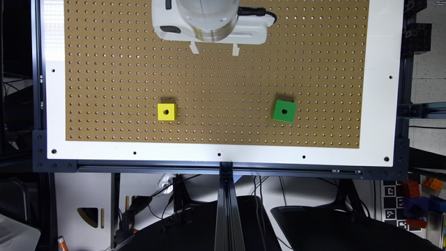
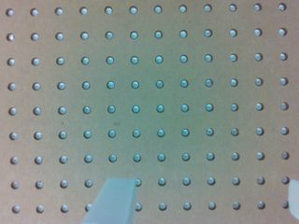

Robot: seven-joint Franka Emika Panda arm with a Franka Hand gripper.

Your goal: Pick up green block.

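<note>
Across most of the exterior view lies the surface [image 1: 379,87], a white panel carrying a brown pegboard [image 1: 216,87] drilled with a regular grid of small holes. A dark metal frame [image 1: 226,169] runs along the near edge of the surface, with one rail dropping from its middle.

At the far edge of the pegboard, somewhat toward the exterior view's left of centre, hangs the arm's white wrist housing [image 1: 209,21], with a black cable [image 1: 256,13] plugged into its right side. Below the housing sits the end effector [image 1: 215,48]; its two pale fingers stand well apart. In the wrist view one finger [image 2: 113,201] shows as a pale wedge and the other as a sliver at the opposite edge, with bare pegboard [image 2: 159,93] between them. The end effector is released and grips nothing.

The green block [image 1: 284,111] rests on the pegboard toward the exterior view's right and near side, slightly rotated against the hole grid, a round dark hole in its top face. It is well apart from the end effector.

The yellow block [image 1: 167,112] sits at about the same depth toward the exterior view's left, squared to the grid, also holed on top. The two blocks are well apart.
</note>
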